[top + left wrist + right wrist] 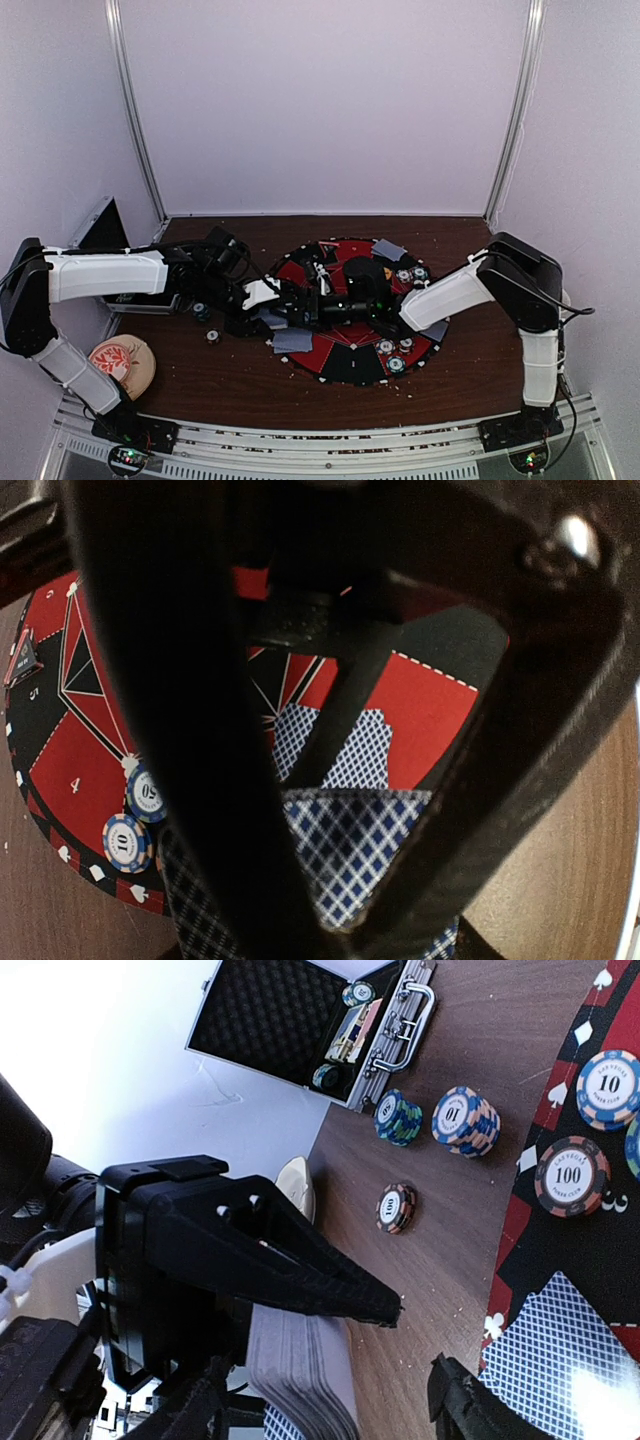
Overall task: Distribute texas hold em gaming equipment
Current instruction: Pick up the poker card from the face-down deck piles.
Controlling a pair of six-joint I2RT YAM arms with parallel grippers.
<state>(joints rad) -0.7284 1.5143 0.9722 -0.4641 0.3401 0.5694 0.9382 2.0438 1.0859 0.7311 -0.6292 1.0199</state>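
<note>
From my screen the table reads as dark brown wood grain with a low sheen. The round mat looks matt and cloth-like, with pale stitching along its panels. The poker chips seem to be smooth, hard plastic with glossy printed centres. A playing card throws back a bright glare, so its back is glossy. The deck shows dull, papery edges. The case is silvery ridged metal with a shiny handle, lined in matt black dimpled foam. I see the left arm shelled in smooth white plastic.
</note>
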